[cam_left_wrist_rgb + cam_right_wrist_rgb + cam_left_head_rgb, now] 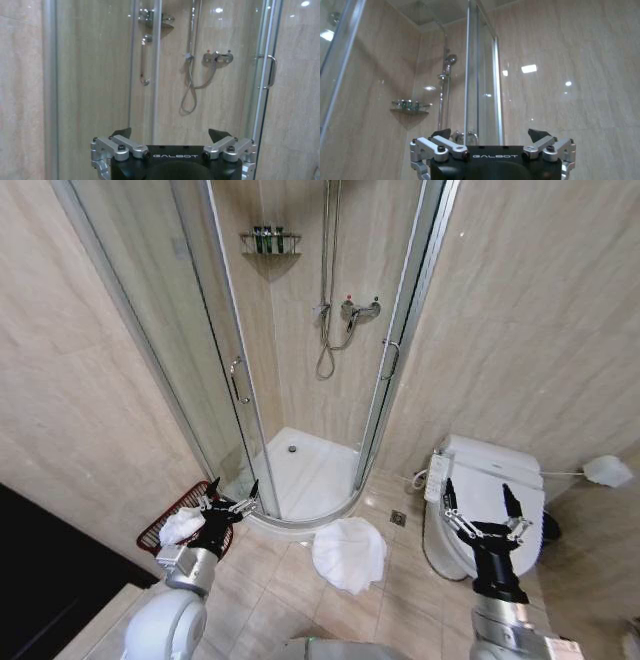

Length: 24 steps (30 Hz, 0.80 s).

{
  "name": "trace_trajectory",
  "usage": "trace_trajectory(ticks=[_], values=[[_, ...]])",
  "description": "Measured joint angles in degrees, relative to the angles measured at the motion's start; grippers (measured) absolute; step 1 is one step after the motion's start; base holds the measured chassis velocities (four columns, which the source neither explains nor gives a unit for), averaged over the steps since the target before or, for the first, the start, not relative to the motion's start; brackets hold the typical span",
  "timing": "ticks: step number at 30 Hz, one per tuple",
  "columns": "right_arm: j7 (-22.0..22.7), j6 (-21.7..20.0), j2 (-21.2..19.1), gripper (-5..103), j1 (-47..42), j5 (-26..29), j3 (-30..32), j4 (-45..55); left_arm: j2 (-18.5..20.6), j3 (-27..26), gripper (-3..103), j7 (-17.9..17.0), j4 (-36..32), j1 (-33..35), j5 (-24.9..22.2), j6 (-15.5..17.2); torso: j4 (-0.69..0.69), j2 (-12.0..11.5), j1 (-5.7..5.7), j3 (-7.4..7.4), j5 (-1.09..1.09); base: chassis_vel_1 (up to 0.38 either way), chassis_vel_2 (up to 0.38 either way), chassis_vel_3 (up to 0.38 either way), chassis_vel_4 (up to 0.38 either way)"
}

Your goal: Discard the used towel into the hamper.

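A white towel (348, 552) lies crumpled on the tiled floor in front of the shower tray, between my two arms. The hamper (190, 500), a dark reddish-brown wire basket, stands at the left against the wall, and a white cloth (180, 526) lies in it. My left gripper (233, 488) is open and empty, raised just right of the hamper; in the left wrist view the same gripper (170, 133) faces the shower glass. In front of the toilet my right gripper (478, 490) is held up, open and empty; it (490, 133) points at the wall and the shower.
A curved glass shower enclosure (240, 380) with a white tray (310, 470) fills the corner ahead. A white toilet (485, 480) stands at the right, close behind my right gripper. A floor drain (398, 518) lies between the tray and the toilet. A dark surface (50, 580) sits at the lower left.
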Motion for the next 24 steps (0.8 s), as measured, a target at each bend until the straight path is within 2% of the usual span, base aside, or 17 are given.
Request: trace_trajectory(ticks=[4,24], values=[[-0.27,0.59,0.01,100,-0.11,-0.15,0.3,-0.13,0.02,-0.01,100,-0.02,0.0,-0.01,0.0,0.0,-0.04,0.01,-0.01,0.0,-0.01,0.072,0.063,-0.092,-0.022],[0.74,1.27,0.29,100,0.32,-0.34,0.02,-0.18,0.01,0.01,100,-0.02,0.0,-0.01,0.0,0.0,-0.02,0.01,0.01,0.0,0.0,0.001,0.007,-0.009,-0.003]])
